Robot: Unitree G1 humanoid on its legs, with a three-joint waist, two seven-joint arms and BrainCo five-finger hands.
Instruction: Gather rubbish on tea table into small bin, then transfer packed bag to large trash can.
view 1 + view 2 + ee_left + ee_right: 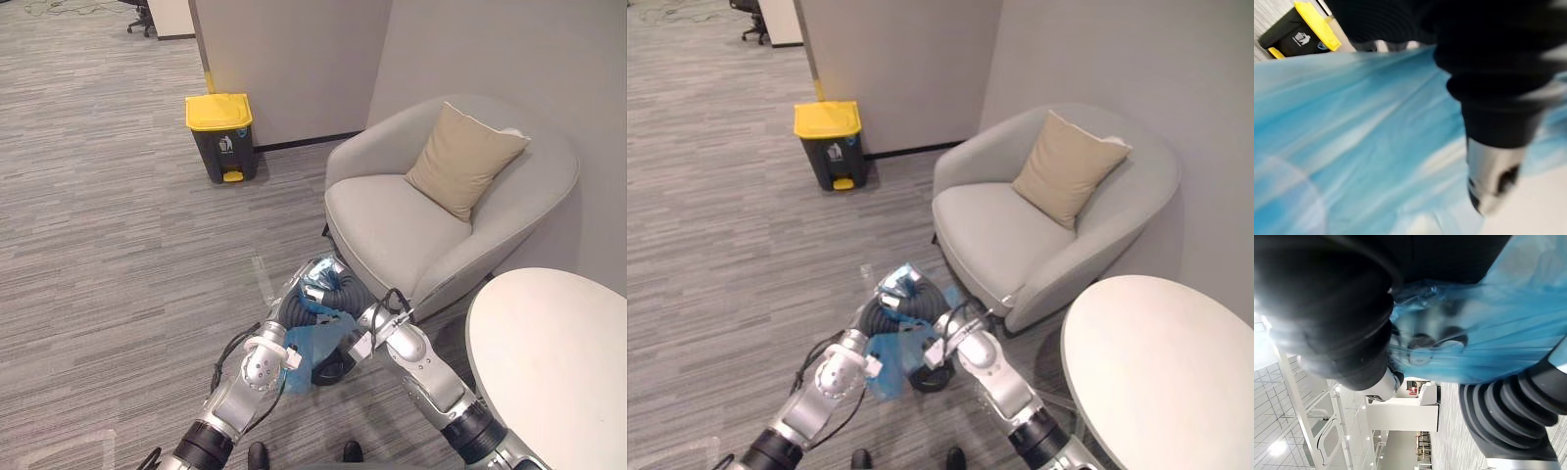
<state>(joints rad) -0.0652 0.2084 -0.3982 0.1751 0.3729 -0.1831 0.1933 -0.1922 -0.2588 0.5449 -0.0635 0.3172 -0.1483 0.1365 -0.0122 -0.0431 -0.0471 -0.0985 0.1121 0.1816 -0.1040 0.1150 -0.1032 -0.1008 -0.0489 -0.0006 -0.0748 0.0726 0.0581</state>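
Both arms meet low in front, over grey carpet floor (118,255).

Left hand (1484,112) and right hand (1342,318) are pressed close together around a blue bag (315,343). The dark ribbed covers of the two hands sit side by side at the bag's top.

- Bag: thin blue film, crumpled and bunched at the top between the hands. The body hangs just below the fingers, off the floor as far as the head views show.
- Left fingers (1492,178): one silver, dark-tipped digit lies against the blue film, and the rest are buried in plastic. Cannot tell whether they are curled or straight.
- Right fingers: dim shapes behind the blue film in the right wrist view. Cannot tell their state.

Surroundings, placed from the fingers:
- Large trash can (221,137), dark body with the yellow lid closed. It stands well beyond the fingers and off to the left, against the wall (294,59).
- Grey armchair (411,225) is near, beyond and right of the fingers. A tan cushion (462,162) leans on its back.
- Round white worktop (558,362) is right of the fingers, apart from the bag.
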